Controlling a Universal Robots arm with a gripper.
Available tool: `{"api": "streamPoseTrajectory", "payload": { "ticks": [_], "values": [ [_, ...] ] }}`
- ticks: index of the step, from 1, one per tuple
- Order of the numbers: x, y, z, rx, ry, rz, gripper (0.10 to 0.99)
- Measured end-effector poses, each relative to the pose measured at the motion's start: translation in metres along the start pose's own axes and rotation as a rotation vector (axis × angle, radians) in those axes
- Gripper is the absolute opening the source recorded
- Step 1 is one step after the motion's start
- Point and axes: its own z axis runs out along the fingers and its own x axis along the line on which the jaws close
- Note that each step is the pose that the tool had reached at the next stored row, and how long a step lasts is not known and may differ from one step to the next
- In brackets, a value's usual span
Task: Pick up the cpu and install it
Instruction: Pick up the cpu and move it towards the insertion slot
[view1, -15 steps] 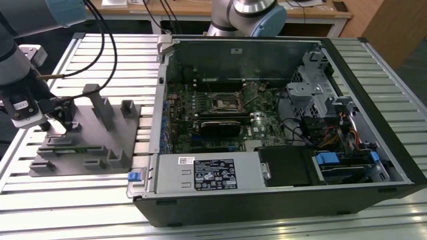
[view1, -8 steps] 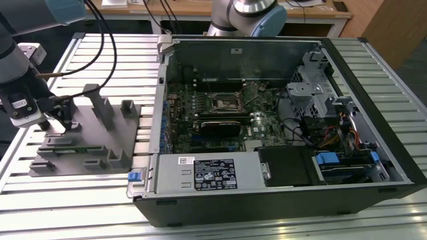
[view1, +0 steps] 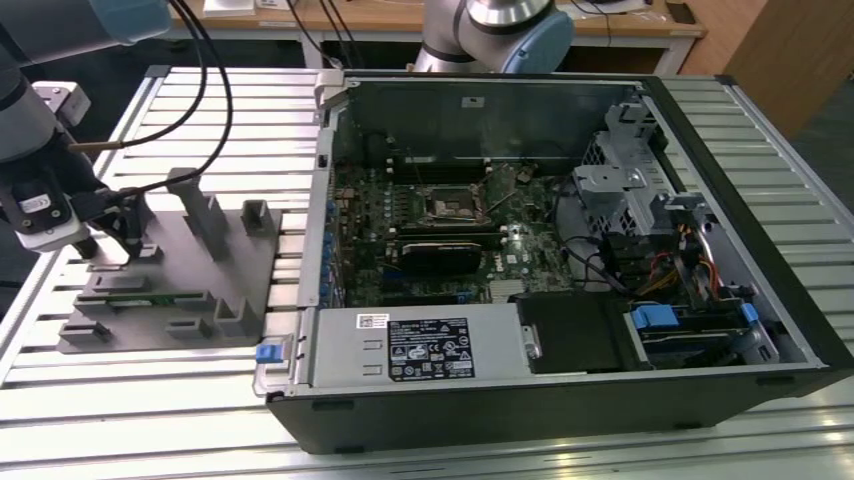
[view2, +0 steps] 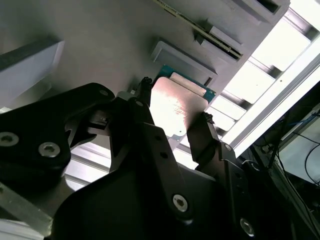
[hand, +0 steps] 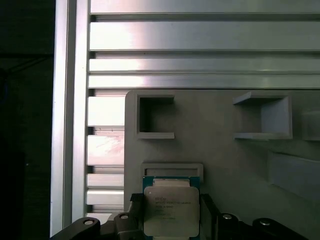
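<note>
The cpu (hand: 167, 212), a small square chip with a pale metal top and green edge, lies at the grey tray (view1: 227, 270) beside a raised ledge. In both wrist views my gripper (hand: 170, 220) straddles it, one dark finger pressed against each of two opposite edges. In the second wrist view the cpu (view2: 176, 107) shows bright between the fingertips (view2: 206, 122) of the gripper (view2: 175, 100). I cannot tell whether it is lifted off the tray. In the exterior view the gripper (view1: 118, 232) hangs over the tray's far left part. The dark socket frame (view1: 450, 203) sits on the motherboard inside the open computer case (view1: 561, 390).
The tray carries upright grey posts (view1: 200, 210) and a long green memory stick (view1: 147, 297). The case stands to the exterior view's right of the tray on a slatted aluminium table (view1: 134, 410). A second robot base (view1: 497, 30) rises behind the case.
</note>
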Motion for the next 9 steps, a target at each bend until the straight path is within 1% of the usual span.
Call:
{"api": "streamPoseTrajectory", "payload": {
  "ticks": [9],
  "values": [
    [0.0001, 0.0008, -0.0018, 0.0, 0.0001, 0.0, 0.541]
  ]
}}
